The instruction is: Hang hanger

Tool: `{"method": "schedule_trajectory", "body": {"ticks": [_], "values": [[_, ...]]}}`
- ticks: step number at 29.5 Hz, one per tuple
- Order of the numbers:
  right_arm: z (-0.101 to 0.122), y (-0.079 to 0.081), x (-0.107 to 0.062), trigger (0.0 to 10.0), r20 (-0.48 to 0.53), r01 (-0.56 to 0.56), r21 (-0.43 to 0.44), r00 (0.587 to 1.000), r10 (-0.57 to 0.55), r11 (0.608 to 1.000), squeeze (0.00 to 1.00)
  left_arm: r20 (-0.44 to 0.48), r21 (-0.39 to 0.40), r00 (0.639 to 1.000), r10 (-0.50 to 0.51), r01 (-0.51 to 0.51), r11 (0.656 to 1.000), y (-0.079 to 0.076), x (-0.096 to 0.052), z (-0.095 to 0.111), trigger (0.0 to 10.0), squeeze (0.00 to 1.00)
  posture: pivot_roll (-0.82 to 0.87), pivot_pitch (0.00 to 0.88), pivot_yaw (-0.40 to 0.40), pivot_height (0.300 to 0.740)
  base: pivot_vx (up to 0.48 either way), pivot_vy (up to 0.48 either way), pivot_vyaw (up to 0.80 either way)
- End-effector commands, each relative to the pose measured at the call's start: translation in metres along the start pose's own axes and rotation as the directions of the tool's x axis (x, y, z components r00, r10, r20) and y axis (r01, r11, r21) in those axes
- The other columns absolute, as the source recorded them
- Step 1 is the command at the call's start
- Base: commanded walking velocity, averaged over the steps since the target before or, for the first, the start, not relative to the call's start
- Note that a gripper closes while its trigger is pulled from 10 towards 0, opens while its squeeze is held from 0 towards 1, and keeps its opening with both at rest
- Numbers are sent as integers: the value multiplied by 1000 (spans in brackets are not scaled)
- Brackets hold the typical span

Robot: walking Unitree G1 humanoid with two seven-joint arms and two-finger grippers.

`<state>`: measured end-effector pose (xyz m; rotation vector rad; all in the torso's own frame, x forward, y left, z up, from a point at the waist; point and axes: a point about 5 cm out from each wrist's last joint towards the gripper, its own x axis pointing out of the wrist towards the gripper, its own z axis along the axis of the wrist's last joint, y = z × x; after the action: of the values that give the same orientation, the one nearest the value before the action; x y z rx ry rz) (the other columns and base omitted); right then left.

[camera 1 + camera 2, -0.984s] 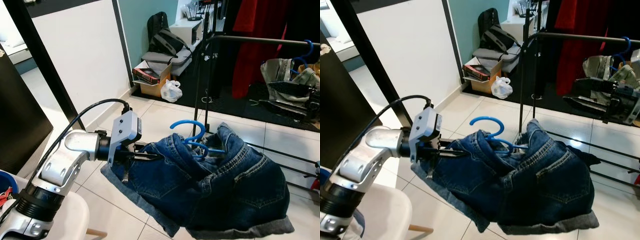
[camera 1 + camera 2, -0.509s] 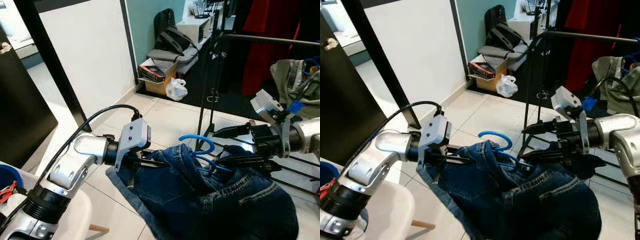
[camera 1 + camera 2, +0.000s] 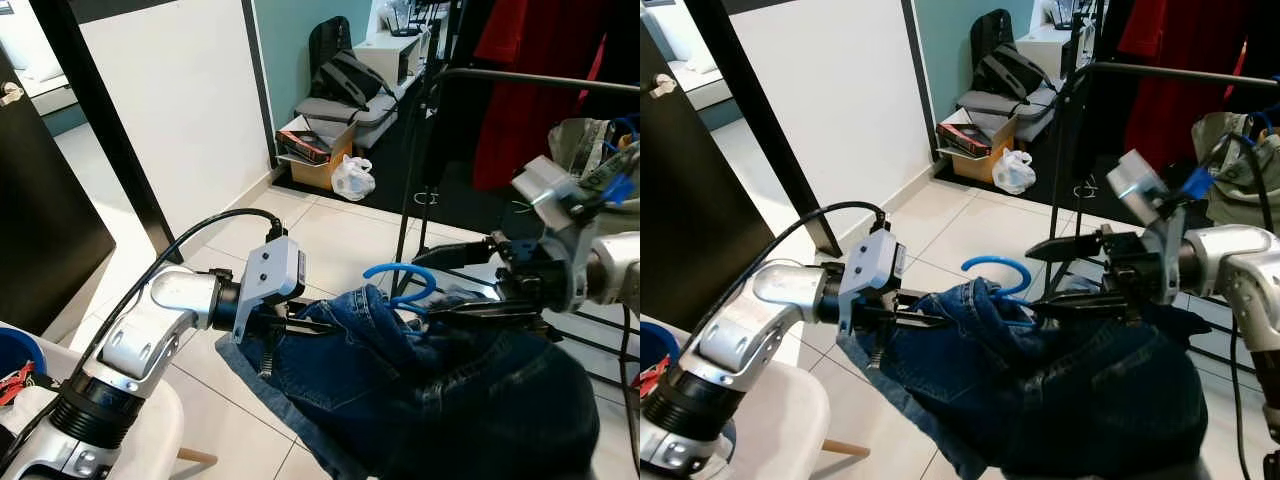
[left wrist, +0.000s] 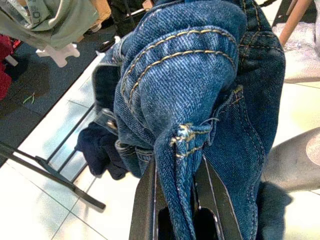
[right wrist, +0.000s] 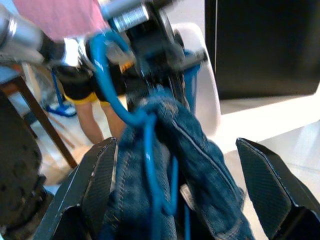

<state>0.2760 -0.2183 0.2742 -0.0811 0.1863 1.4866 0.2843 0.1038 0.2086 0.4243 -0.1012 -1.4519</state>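
Left pincer (image 4: 175, 200) clamps the jeans (image 3: 420, 390); right pincer (image 5: 175, 185) gapes wide, seemingly astride the hanger (image 5: 150, 140).

hanger (image 3: 400, 283): blue plastic | hook up, tilted | carries bunched denim jeans (image 3: 440, 390) | above floor

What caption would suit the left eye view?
Left hand grips jeans on a blue hanger; open right hand reaches for it.

A lived-in home is suggested: a white-tiled floor (image 3: 330, 235), a black clothes rack (image 3: 520, 80) hung with garments, a backpack (image 3: 340, 75) and a cardboard box (image 3: 310, 160) left along the wall.
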Motion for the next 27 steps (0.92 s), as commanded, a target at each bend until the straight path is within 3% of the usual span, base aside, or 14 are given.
{"method": "schedule_trajectory", "body": {"ticks": [1, 7, 12, 14, 20, 23, 24, 25, 26, 27], "values": [[9, 4, 2, 10000, 16, -30, -35, 999, 31, 999, 0, 9, 19, 1000, 18, -19, 1000, 3, -2, 3, 0, 0, -94, 0, 67, 740, 0, 0, 0], [5, 3, -12, 10000, -9, 22, -51, 1000, -22, 998, 0, -4, 20, 1000, 28, -28, 999, 5, -4, 1, 0, 0, -92, 0, 67, 740, 0, 0, 0], [3, 3, -12, 10000, -29, 25, -50, 999, -26, 998, 0, -4, 20, 1000, 28, -28, 999, 5, -4, 2, 0, 0, -93, 0, 68, 740, 0, 0, 0], [-5, 7, 8, 10000, -110, -9, -52, 994, 3, 999, 0, -2, 20, 1000, 21, -21, 1000, 3, 0, 1, 0, 0, -94, 0, 71, 740, 0, 0, 0], [-8, 8, 15, 10000, -136, -17, -54, 991, 10, 998, 0, -1, 20, 1000, 19, -19, 1000, 3, 2, 1, 0, 0, -93, 0, 71, 740, 0, 0, 0], [-16, 3, 21, 10000, -206, 19, -57, 978, -30, 998, 0, 3, 20, 1000, 19, -19, 1000, 3, 3, 2, 0, 0, -90, 0, 70, 740, 0, 0, 0], [-18, 0, 24, 8235, -233, 40, -70, 971, -55, 997, 0, 6, 20, 1000, 20, -21, 1000, 3, 3, 2, 0, 0, -91, 0, 70, 740, 0, 0, 0], [-18, 0, 24, 8235, -233, 40, -70, 971, -55, 997, 0, 6, 20, 1000, 20, -21, 1000, 3, 3, 2, 0, 0, -91, 0, 70, 740, 0, 0, 0], [-22, -4, 24, 0, -291, 76, -105, 951, -103, 992, 0, 7, 19, 1000, 21, -22, 1000, 3, 2, 2, 0, 0, -93, 0, 70, 740, 0, 0, 0], [-23, -5, 23, 0, -312, 83, -115, 943, -115, 990, 0, 7, 19, 1000, 21, -22, 1000, 3, 2, 2, 0, 0, -93, 0, 70, 740, 0, 0, 0]]}}
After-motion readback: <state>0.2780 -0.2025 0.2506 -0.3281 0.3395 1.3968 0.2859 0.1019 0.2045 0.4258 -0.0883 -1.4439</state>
